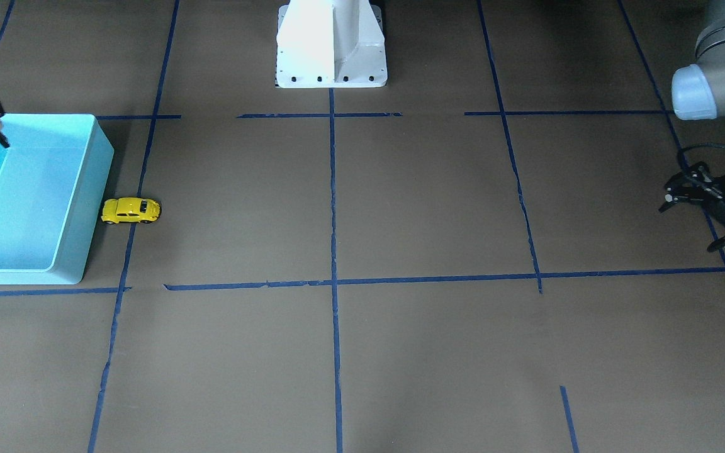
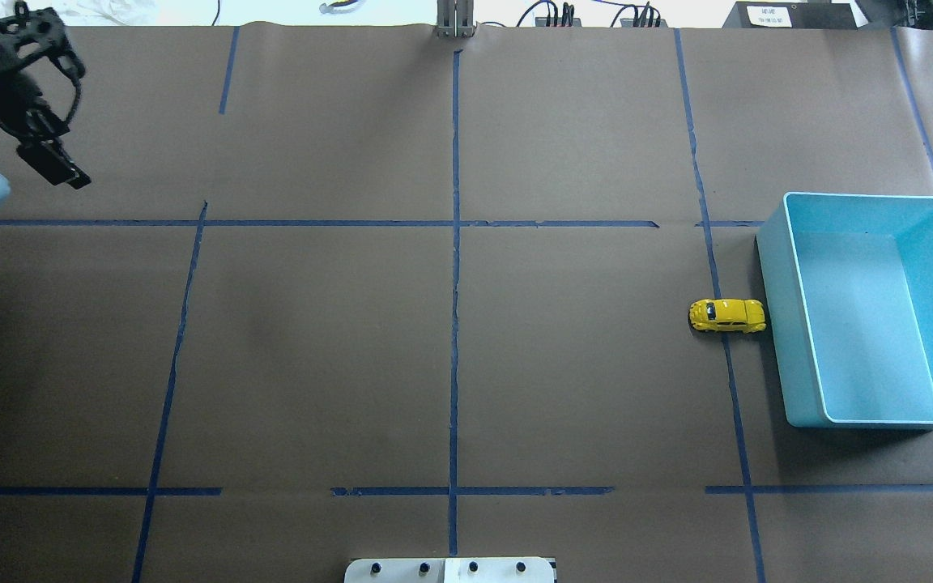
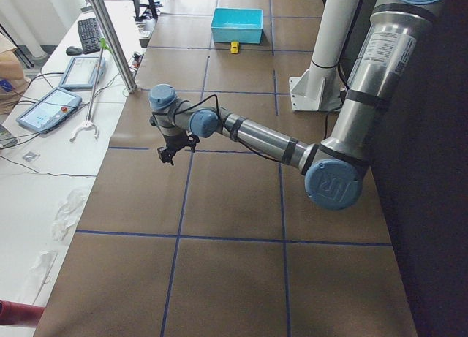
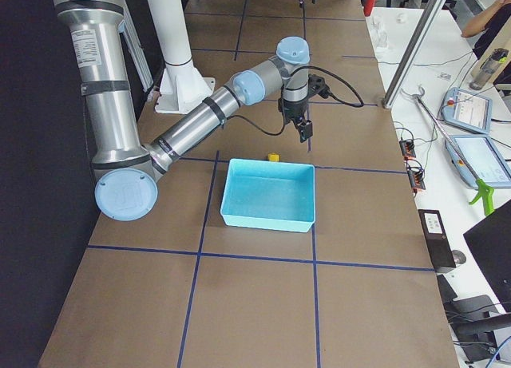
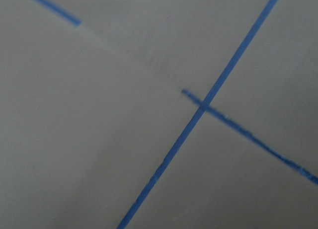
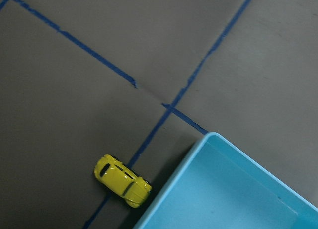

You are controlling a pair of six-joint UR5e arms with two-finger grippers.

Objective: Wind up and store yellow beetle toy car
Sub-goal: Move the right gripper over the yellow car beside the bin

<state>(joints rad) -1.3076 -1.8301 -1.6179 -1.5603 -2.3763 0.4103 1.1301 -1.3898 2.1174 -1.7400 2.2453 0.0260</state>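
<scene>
**Front-facing view:** the tiny bright yellow beetle-shaped toy car (image 1: pixel 130 210) stands on its wheels on the brown paper table (image 1: pixel 400 220). It is outside the open turquoise plastic bin (image 1: pixel 85 220), so storing remains to be done. Whether it has been wound cannot be judged. The left gripper (image 1: pixel 690 224), fingers spread, hangs well apart from the car.

**Overhead view:** the car sits just beside the bin's wall.

**Exterior right view:** the right gripper (image 4: pixel 304 128) hovers near the car. It is spread open.

The worktop (image 2: pixel 313 340) is covered in matt brown paper, faintly creased, crossed by dull blue tape lines (image 2: pixel 455 283). The yellow beetle toy car (image 2: pixel 726 315) has glossy paint. The turquoise bin (image 2: pixel 790 324) looks like smooth plastic with a soft sheen
</scene>
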